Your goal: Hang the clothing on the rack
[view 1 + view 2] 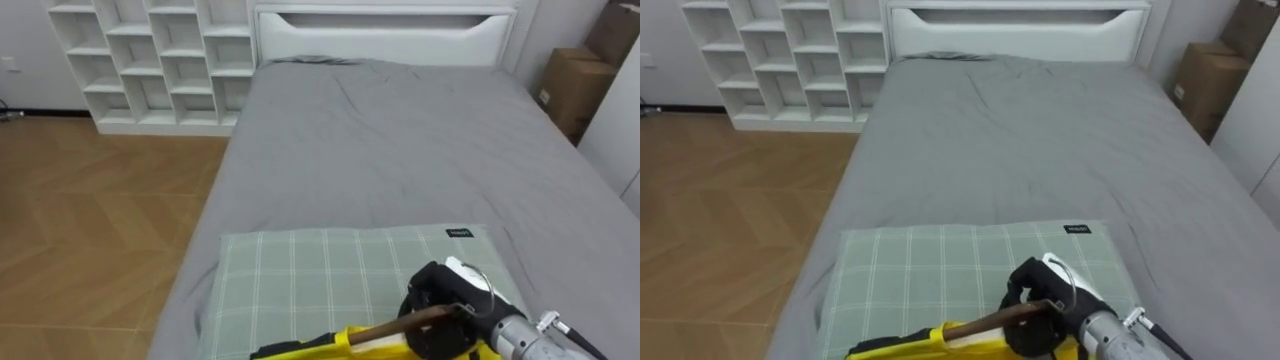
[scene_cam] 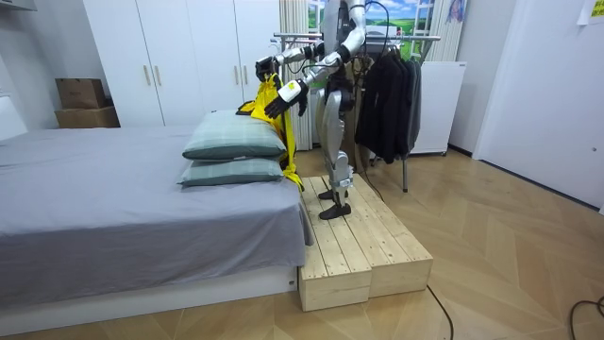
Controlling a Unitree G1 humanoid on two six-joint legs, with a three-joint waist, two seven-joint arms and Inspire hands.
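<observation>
Your right hand (image 1: 440, 300), low over the checked pillow (image 1: 300, 280), has its fingers curled round the brown hanger (image 1: 418, 320). That keeps the yellow garment (image 1: 300, 348) draped on it and lifted off the bed (image 1: 400, 150). Your left hand (image 2: 264, 68) is raised at the garment's top, with its fingers open, and the clothes rack (image 2: 415, 38) stands behind you, so a turn seems needed.

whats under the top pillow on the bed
Under the top pillow lies a second pillow, on the grey bed. Anything between or beneath them is covered.
</observation>
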